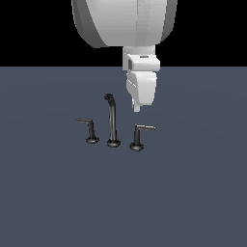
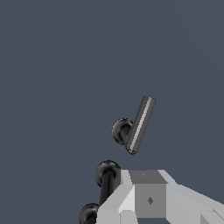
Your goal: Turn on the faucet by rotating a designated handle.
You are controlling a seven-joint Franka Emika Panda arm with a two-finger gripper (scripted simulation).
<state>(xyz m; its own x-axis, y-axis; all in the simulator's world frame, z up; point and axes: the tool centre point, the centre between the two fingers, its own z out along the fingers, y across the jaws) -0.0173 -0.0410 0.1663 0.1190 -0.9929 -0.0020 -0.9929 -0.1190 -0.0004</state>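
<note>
Silvery-grey bar on designated handle (image 1: pixel 140 133), horizontal.

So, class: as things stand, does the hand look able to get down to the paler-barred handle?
Probably yes. The hand hangs above the paler-barred handle, with open space between them. The spout stands to the exterior view's left, seemingly clear of the way down.

Dark faucet (image 1: pixel 112 120) upright on floor; designated handle (image 1: pixel 140 136) rightmost in exterior view, silvery bar horizontal.

Dark faucet (image 1: pixel 112 120), silvery-grey-barred designated handle (image 1: pixel 140 135), white claw (image 1: pixel 137 107), slate-blue floor (image 1: pixel 193 193).
</note>
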